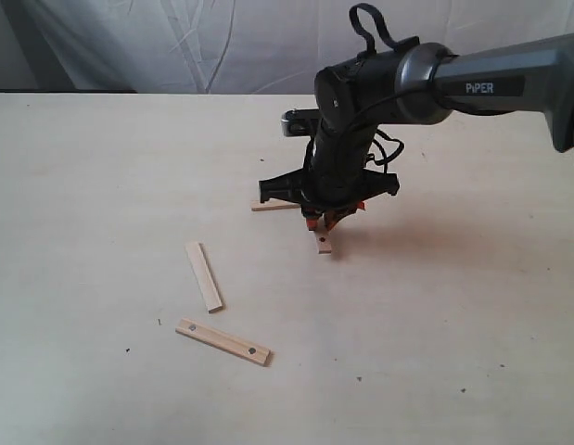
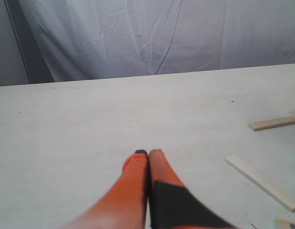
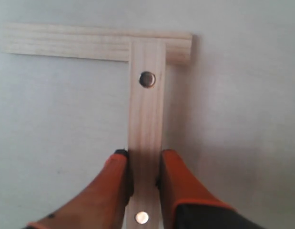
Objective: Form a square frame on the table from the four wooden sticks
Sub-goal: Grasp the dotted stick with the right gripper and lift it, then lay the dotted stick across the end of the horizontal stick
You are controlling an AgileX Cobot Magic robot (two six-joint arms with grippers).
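Observation:
My right gripper (image 3: 143, 160) (image 1: 320, 222) is shut on a pale wooden stick (image 3: 146, 124) (image 1: 324, 245) with a small round hole near each end. Its far end lies across one end of a second stick (image 3: 66, 42) (image 1: 273, 206) flat on the table (image 1: 101, 185), forming an L corner. Two more sticks lie loose to the lower left: a plain one (image 1: 204, 275) (image 2: 261, 182) and one with holes (image 1: 223, 341). My left gripper (image 2: 148, 153) is shut with nothing in it, above bare tabletop, and does not show in the exterior view.
The right arm (image 1: 472, 83) reaches in from the upper right over the table's middle. A wrinkled grey-white cloth (image 1: 175, 42) hangs behind the table's far edge. The end of the corner stick (image 2: 273, 123) shows to the side in the left wrist view.

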